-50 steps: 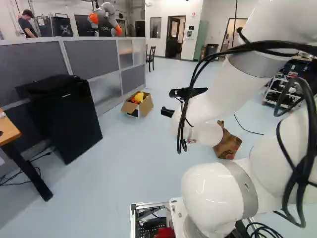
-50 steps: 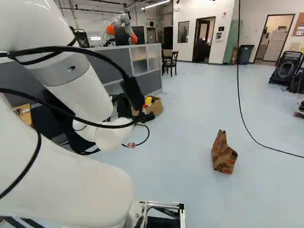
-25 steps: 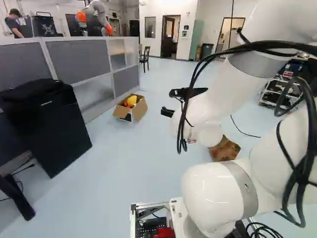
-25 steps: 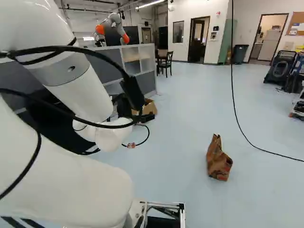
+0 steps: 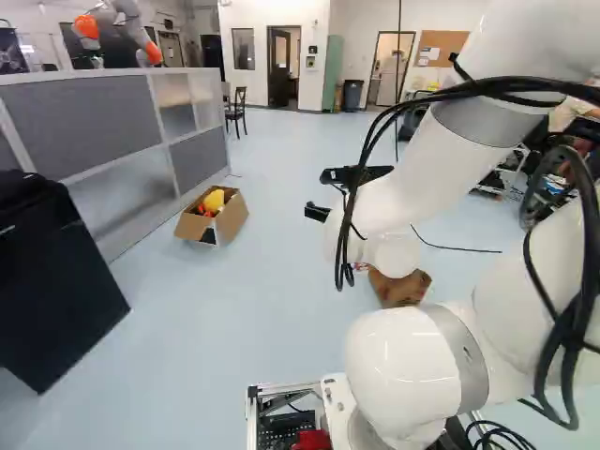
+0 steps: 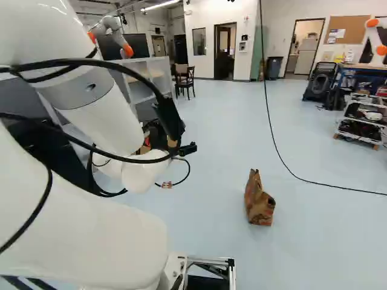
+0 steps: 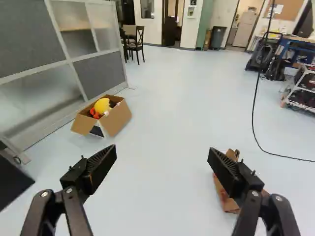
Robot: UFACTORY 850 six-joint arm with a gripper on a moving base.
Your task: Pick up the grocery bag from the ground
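Note:
The gripper (image 5: 316, 193) hangs above the floor in the left base view, held out ahead of the arm. In the wrist view the gripper (image 7: 162, 151) stands wide open, only bare floor showing between its fingers. The brown paper grocery bag (image 6: 259, 204) stands on the floor with its top crumpled, well apart from the gripper. In the left base view the bag (image 5: 398, 290) is partly hidden behind the arm's white joints. One finger covers part of the bag (image 7: 225, 195) in the wrist view.
An open cardboard box (image 5: 212, 217) with a yellow toy stands by the grey partition (image 5: 103, 122). A black cabinet (image 5: 52, 281) is at the left. A black cable (image 6: 278, 154) hangs down and runs along the floor beyond the bag. Another robot (image 6: 112, 33) stands behind the partition.
The base has turned to the right, so the whole scene has shifted left in both base views. The arm keeps its pose against its lowest joint, and the bag stays put on the floor.

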